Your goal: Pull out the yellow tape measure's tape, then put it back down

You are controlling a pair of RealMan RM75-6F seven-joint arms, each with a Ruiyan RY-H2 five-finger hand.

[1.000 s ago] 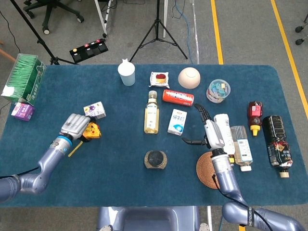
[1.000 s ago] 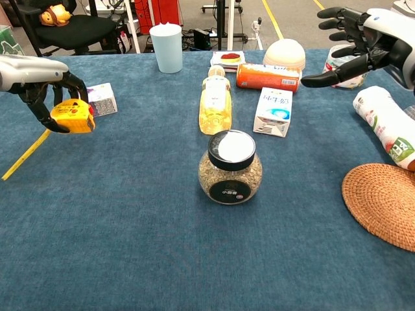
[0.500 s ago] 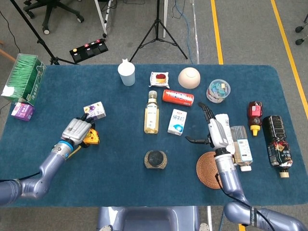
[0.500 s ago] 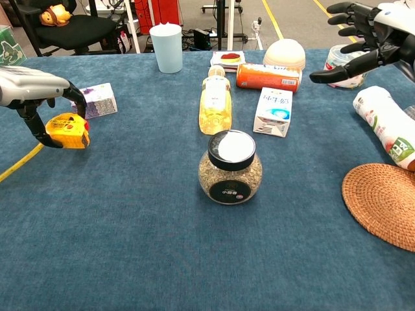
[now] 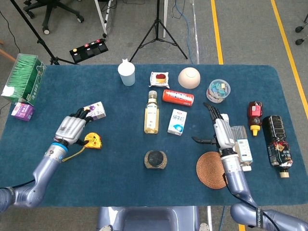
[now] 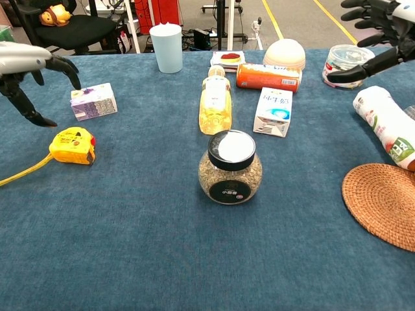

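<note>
Released now: the left hand (image 5: 72, 126) has let go of the yellow tape measure (image 5: 92, 141) it was gripping half a second ago, and its fingers are spread with nothing in them. From the head view, the tape measure lies on the blue table (image 5: 120, 178) just right of that hand, a short length of tape (image 5: 72, 152) trailing toward the near left. A small purple carton (image 5: 95, 110) sits just beyond. Over on the right, the right hand (image 5: 219, 131) hovers with fingers apart, empty, beside a lying white bottle (image 5: 240, 144) and above a woven coaster (image 5: 211, 170).

Chest view: the left hand (image 6: 29, 71) hangs above and left of the tape measure (image 6: 72, 145), not touching it. The right hand (image 6: 379, 26) is spread at the far right, near a clear tub (image 6: 347, 61). A dark-lidded jar (image 6: 230, 168) stands mid-table.
</note>
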